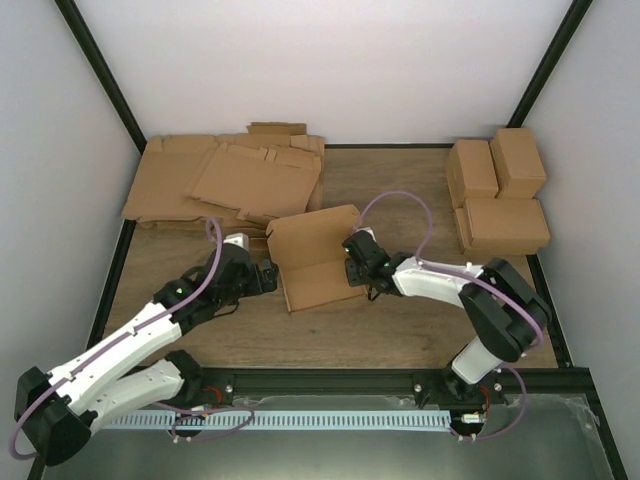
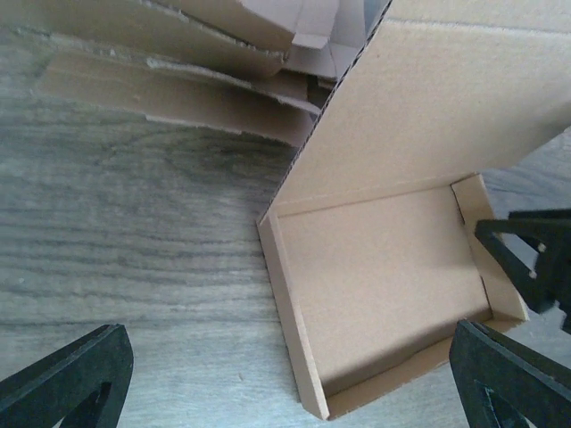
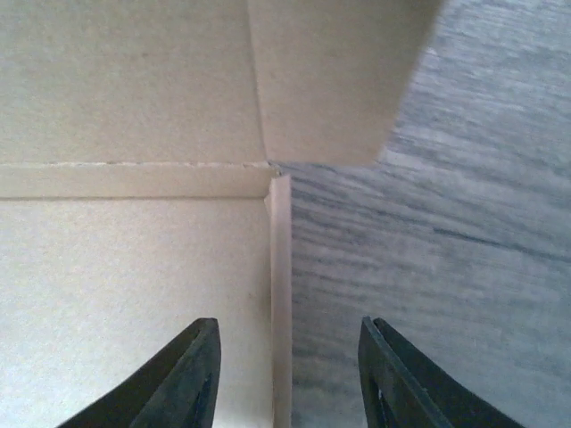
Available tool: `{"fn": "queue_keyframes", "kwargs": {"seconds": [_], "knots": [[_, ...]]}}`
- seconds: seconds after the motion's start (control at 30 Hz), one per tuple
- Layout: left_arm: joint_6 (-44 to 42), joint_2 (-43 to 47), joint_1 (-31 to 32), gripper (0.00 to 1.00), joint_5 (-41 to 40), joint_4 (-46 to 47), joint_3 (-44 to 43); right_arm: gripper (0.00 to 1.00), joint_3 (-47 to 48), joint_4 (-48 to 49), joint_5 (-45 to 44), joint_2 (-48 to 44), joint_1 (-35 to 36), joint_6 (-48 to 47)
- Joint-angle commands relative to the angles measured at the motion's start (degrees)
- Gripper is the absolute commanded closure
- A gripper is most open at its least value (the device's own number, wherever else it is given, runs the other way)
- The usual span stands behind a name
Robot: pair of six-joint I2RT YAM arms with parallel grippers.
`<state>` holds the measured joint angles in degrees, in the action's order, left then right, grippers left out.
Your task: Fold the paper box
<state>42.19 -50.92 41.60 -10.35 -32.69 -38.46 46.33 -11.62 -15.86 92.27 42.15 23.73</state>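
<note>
Top view: the paper box sits mid-counter between my two arms, its tray formed and its lid panel standing up on the far side. The flat cardboard sheets lie far left and the finished boxes far right. The left hand is just beside the box's left wall, and the right hand is at its right end. I judge we are at the side-wall stage, with the lid not yet closed.

Left wrist view: the left hand is spread wide and holds nothing. Its fingers hang above the counter and the tray's near corner, and the box lies open ahead.

Right wrist view: the right hand is parted and straddles the box's right wall, one finger inside and one outside. I see no contact, so it is released. The lid's side flap hangs above. Next, I'd draw the right hand back from that upright wall, tuck the flap inside it, then bring the lid down while the left hand steadies the box.
</note>
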Motion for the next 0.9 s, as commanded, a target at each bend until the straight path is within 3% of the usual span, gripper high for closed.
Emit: {"fn": "queue_keyframes", "kwargs": {"seconds": [0.0,0.07,0.13,0.2,0.33,0.43,0.63,0.77,0.87], "knots": [[-4.21,-1.22,-0.35,0.00,-4.11,-0.67,-3.60,0.52,-1.94,0.42,3.19,-6.00,-0.57,-0.16],[-4.63,-1.65,-0.45,0.00,-4.34,-0.82,-4.56,0.47,-2.92,1.40,5.32,-8.76,-0.67,-2.25],[-4.33,-2.44,-0.86,0.00,-4.49,-0.92,-4.78,0.32,-4.12,2.21,7.52,-12.21,-0.85,-4.05],[-3.48,-4.47,-2.75,0.00,-3.20,-1.92,-5.24,0.23,-5.51,3.56,11.37,-16.37,-2.48,-5.09],[-5.21,-6.29,-5.82,0.00,2.72,0.32,-5.37,0.22,-7.96,6.47,23.27,-22.96,-9.97,-6.21],[-6.97,-5.61,-7.10,0.02,4.94,3.30,-5.20,0.22,-6.45,6.10,26.68,-24.14,-13.83,-8.14],[-10.30,-9.31,-7.68,0.20,4.17,4.27,-8.97,0.24,1.48,1.62,29.95,-17.79,-21.49,-12.00],[-10.84,-13.12,-7.68,0.24,3.83,4.12,-12.04,0.24,5.49,1.66,39.84,-14.80,-24.52,-18.40],[-10.56,-15.34,-7.68,0.27,3.93,4.30,-13.42,0.31,8.66,0.14,40.57,-12.64,-24.56,-20.85]]}}
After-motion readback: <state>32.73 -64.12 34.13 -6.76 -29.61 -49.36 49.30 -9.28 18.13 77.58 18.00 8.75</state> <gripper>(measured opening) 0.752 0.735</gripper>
